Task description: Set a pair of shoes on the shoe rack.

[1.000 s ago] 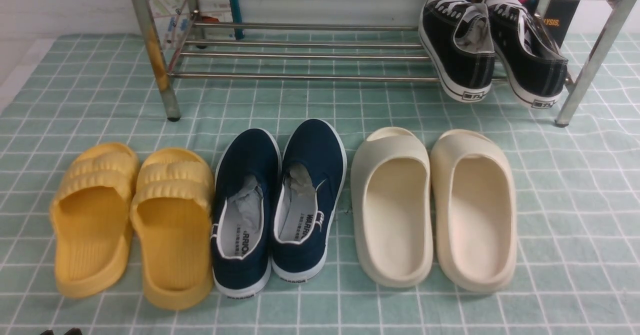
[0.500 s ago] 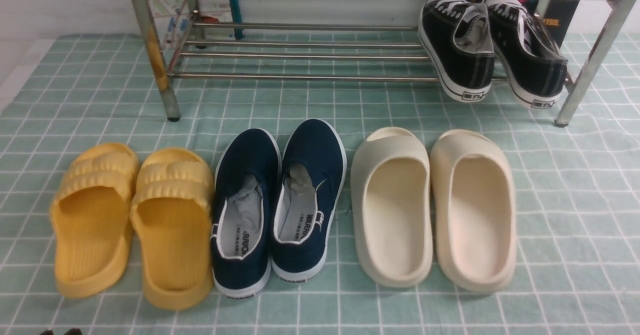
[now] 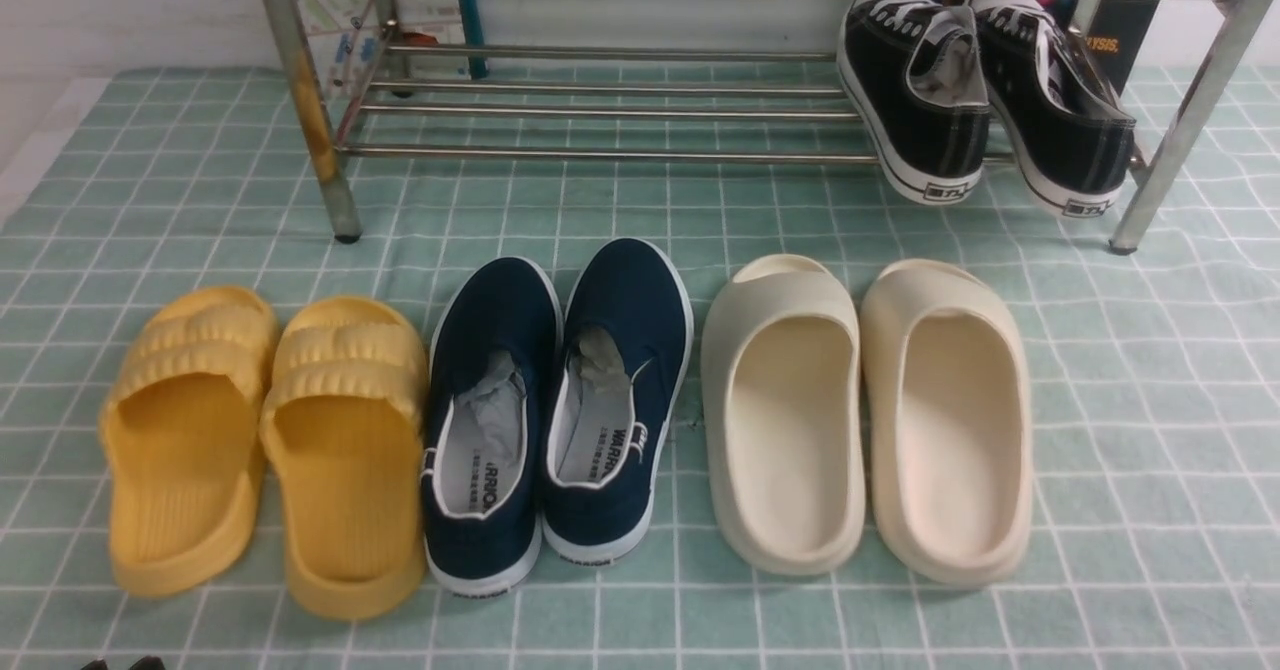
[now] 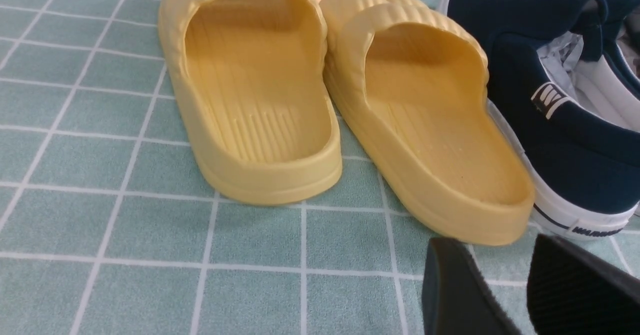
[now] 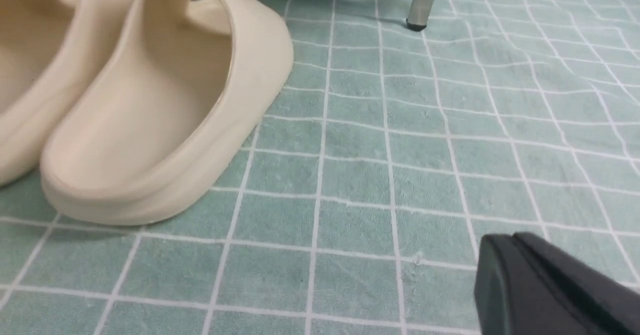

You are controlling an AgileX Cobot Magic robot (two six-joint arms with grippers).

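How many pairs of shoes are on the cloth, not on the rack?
3: yellow slides on the left, navy slip-ons in the middle, cream slides on the right. None look hidden.

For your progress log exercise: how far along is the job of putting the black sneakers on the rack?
Done, it seems: both black sneakers rest on the shoe rack, at its right end, heels overhanging the front bar. In hand: nothing; the left gripper is open and empty. Left: seemingly nothing.

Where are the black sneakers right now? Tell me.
In the front view, the black sneakers sit at the right end of the shoe rack, on its lower bars, heels toward the camera, behind the cream slides.
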